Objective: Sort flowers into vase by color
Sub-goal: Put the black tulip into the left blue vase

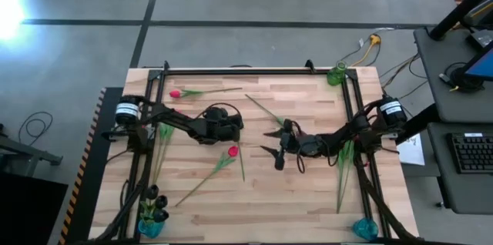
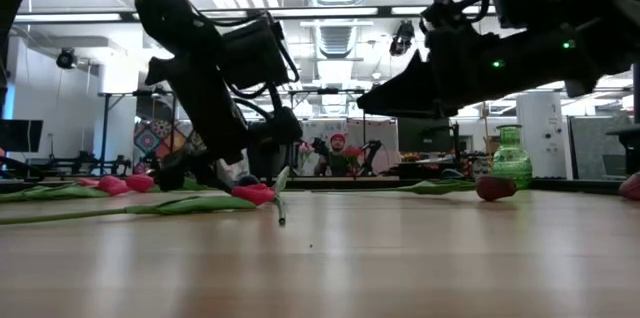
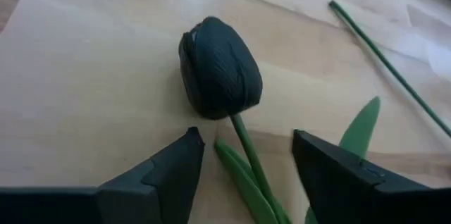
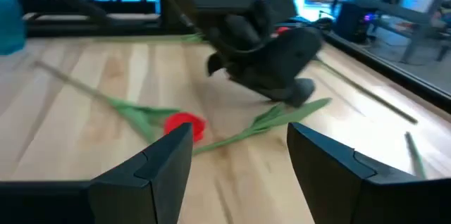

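1. The left gripper (image 3: 243,164) stands with its jaws apart, straddling the stem of a near-black tulip (image 3: 220,69) that lies flat on the table (image 1: 308,191), left of centre; nothing is gripped yet.
2. The right gripper (image 4: 239,146) hovers right of centre, jaws wide and empty, facing a red tulip (image 4: 184,124) that lies between the two arms.
3. Another red flower (image 1: 176,93) lies at the far left; the blue vase (image 1: 151,226) at the near left corner already holds dark heads, and a green vase (image 1: 337,75) stands at the far right.
4. Risk, as I judge it: the thin stem sits flat on the wood beside a leaf, so the fingers could close on the leaf alone or skid over the stem.
5. Only the left wrist view shows the dark head; from above the arm hides it.
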`<control>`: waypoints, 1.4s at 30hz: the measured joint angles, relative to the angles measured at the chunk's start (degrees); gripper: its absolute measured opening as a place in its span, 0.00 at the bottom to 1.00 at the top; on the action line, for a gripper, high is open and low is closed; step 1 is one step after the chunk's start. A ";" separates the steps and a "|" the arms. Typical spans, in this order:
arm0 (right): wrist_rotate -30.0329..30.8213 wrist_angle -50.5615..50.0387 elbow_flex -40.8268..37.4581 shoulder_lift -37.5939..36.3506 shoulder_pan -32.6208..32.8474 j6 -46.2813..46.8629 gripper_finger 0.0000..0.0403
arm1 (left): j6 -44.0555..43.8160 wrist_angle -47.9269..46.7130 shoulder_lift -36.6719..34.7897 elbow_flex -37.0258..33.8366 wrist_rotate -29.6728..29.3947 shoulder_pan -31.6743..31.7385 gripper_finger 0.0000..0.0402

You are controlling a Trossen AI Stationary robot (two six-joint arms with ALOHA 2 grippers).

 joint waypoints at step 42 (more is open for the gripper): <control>-3.19 -10.14 -0.05 -0.26 2.36 2.95 0.56 | 67.73 43.11 -29.77 6.02 21.67 1.10 0.00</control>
